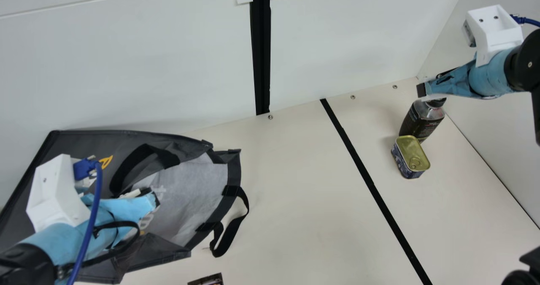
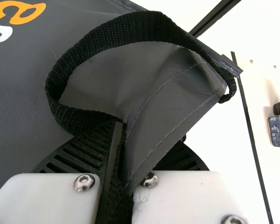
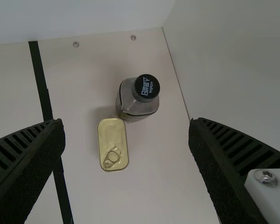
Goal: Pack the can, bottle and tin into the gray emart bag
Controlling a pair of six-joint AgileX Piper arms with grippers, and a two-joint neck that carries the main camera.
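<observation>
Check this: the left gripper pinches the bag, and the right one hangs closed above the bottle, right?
No, the right gripper is open, as the right wrist view shows. It hangs above the bottle, and the left gripper pinches the bag.

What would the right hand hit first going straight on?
Likely the bottle, ahead of the right hand in its wrist view; depth is unclear, and the tin sits close beside it.

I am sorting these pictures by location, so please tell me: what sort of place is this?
Probably a robot test booth: pale walls enclose a screwed-down table, and two robot arms carry cabled white mounts.
</observation>
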